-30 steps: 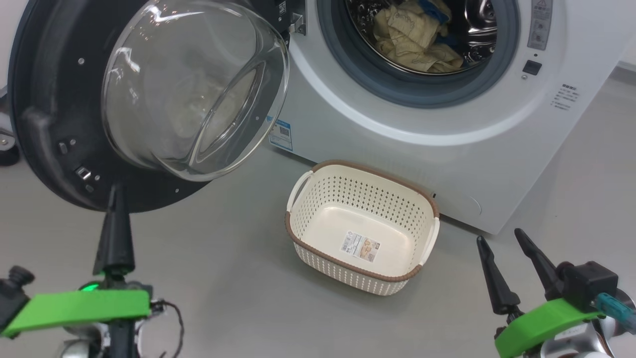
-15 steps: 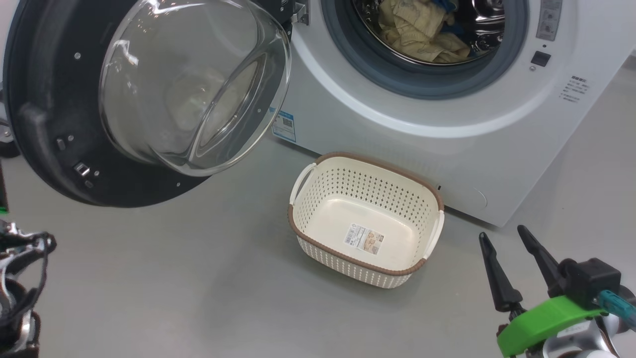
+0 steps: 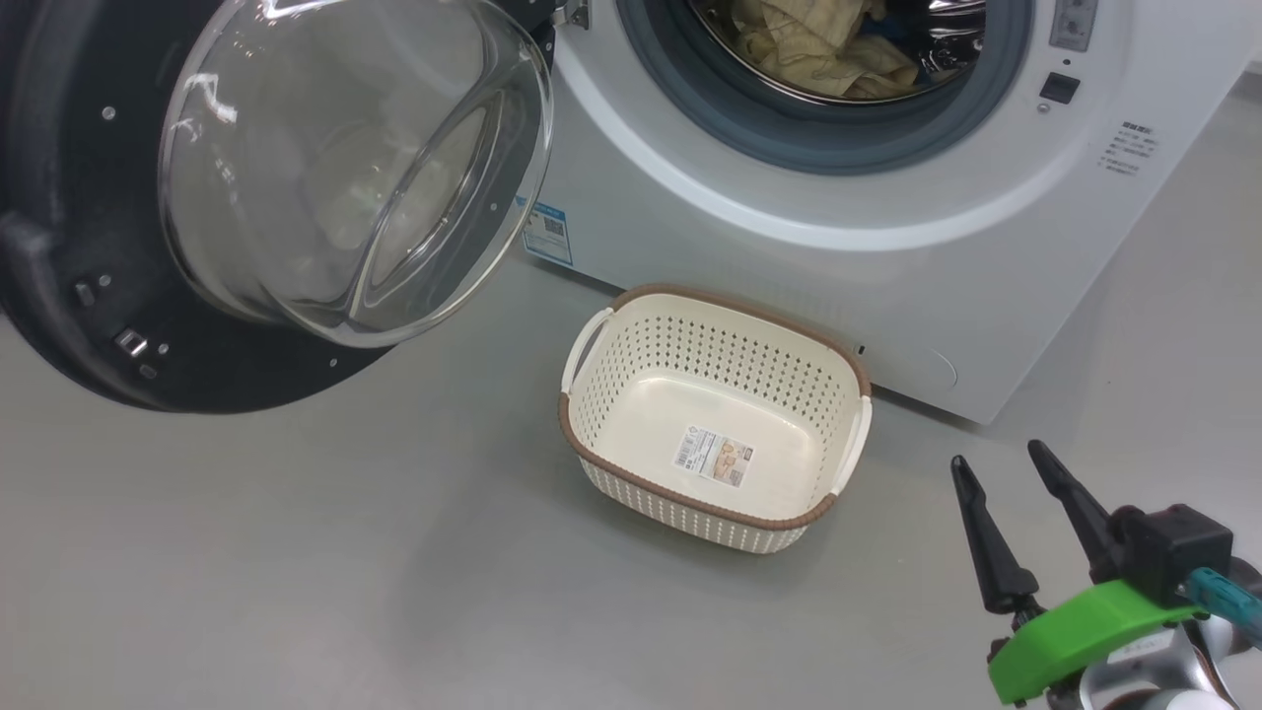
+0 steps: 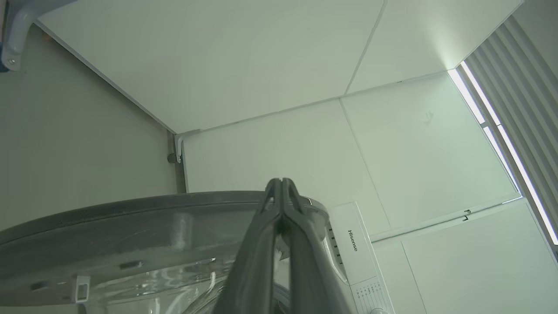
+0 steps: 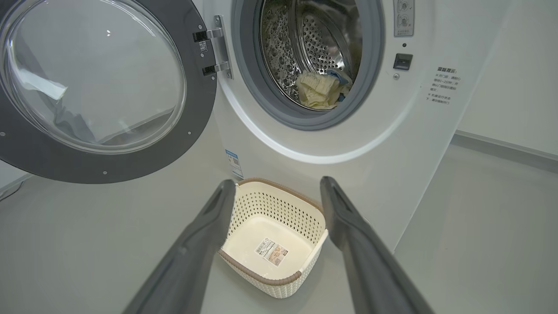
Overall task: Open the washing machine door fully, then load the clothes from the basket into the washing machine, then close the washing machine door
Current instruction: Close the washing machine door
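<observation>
One step is judged outstanding. The large round glossy black washing machine door (image 3: 276, 187), with its bulging clear glass window, is swung wide to the left of the big white front-loading washing machine (image 3: 749, 256). The pale yellow, blue-trimmed clothes (image 3: 808, 49) are seen lying in the steel drum (image 5: 322, 39). The small cream perforated plastic basket (image 3: 690, 355) is found bare on the grey floor (image 3: 394, 552), just before the machine. How is closing best done? (Trainee)

The left gripper (image 4: 282, 183), fingers pressed together with nothing held, is seen pointing up past the door's rim; contact cannot be told. The door's outer face should be pushed near the free edge, away from the hinge (image 5: 216, 48), in one steady arc until it is seated flush. It should be checked that no fabric overhangs the grey gasket (image 3: 818, 148). The right gripper (image 3: 996, 454), fingers spread and empty, is best held low, well apart from the door's path. (Instructor)
</observation>
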Tool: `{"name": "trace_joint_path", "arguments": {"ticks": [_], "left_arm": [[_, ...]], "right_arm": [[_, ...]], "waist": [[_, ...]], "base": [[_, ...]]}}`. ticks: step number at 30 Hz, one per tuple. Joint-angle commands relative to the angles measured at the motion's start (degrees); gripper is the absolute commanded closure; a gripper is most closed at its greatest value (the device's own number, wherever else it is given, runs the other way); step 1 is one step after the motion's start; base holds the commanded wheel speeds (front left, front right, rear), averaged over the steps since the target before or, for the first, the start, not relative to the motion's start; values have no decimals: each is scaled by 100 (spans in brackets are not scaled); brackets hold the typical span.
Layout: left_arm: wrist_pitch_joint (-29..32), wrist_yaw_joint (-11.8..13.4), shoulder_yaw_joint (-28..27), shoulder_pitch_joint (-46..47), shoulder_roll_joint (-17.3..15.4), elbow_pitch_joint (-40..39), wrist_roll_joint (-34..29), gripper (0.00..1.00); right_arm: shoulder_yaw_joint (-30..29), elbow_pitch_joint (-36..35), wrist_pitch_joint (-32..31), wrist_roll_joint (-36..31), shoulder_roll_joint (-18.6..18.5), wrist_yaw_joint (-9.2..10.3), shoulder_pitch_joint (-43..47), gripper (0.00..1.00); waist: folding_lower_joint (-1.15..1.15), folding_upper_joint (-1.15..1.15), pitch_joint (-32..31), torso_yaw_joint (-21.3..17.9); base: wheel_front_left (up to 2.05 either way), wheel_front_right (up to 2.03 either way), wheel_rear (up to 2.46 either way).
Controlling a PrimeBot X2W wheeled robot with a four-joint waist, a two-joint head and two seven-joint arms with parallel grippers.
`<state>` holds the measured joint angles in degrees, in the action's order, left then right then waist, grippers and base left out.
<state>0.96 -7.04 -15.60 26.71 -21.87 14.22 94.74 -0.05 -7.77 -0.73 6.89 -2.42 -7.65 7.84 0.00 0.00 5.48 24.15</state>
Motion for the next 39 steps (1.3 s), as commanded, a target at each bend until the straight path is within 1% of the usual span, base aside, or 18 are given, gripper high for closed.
{"name": "trace_joint_path", "arguments": {"ticks": [1,3,4,9,16,21,29,39], "left_arm": [[95,-38,-319,386,-363,79,162,100],[177,-40,-394,478,-424,390,260,100],[177,-40,-394,478,-424,390,260,100],[452,-43,-528,649,-472,940,493,100],[680,-44,-609,780,-491,1393,494,100],[845,-44,-637,813,-441,1490,441,100],[936,-45,-729,828,-364,1507,277,100],[1093,-45,-779,856,-310,1501,111,100]], "right_arm": [[127,-237,-35,-34,-147,16,-254,0],[152,-247,-61,-30,-172,16,-256,0],[152,-247,-61,-30,-172,16,-256,0],[205,-266,-120,-8,-239,16,-264,0],[260,-345,-231,10,-351,16,-278,0],[292,-415,-306,14,-416,16,-289,0],[305,-516,-399,19,-499,16,-333,0],[291,-574,-418,28,-532,16,-365,0]], "waist": [[0,0,27,-34],[0,0,48,-71],[0,0,48,-71],[0,0,73,-152],[0,0,153,-262],[0,0,229,-356],[0,0,372,-509],[0,0,485,-604]], "base": [[0,0,0],[0,0,0],[0,0,0],[0,0,0],[0,0,0],[0,0,0],[0,0,0],[0,0,0]]}}
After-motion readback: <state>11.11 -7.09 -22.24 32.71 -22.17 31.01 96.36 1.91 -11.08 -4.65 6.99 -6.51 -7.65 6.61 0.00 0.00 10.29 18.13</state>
